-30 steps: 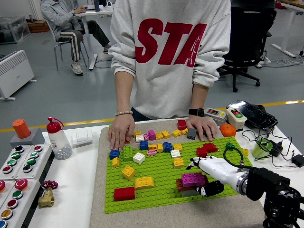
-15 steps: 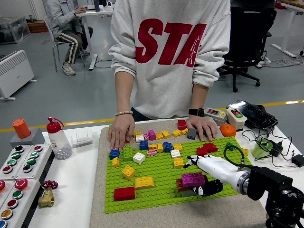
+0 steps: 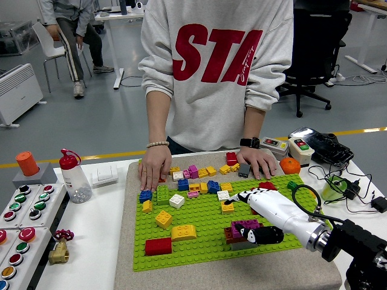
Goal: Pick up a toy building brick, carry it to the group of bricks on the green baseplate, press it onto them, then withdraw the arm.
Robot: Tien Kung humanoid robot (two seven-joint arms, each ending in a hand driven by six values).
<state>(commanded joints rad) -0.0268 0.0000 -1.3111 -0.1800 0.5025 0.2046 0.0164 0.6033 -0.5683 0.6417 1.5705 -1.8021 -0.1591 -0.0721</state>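
Even, bright indoor light falls from overhead, with no strong single source visible. Shadows are soft and short: a faint one lies under the robot's right hand (image 3: pixel 257 214) on the green baseplate (image 3: pixel 199 241), and small ones sit beside the bricks. The white table (image 3: pixel 91 248) reads clean without blown-out patches; the hand's glossy white shell carries a mild sheen. Colours are saturated and clear. Focus is sharp across the baseplate and the person's grey sweatshirt (image 3: pixel 217 60). The bent figure (image 3: pixel 69 27) at the top left corner is slightly soft. The grey floor (image 3: pixel 78 121) behind shows a dull, diffuse reflection. Little bending shows at the edges.
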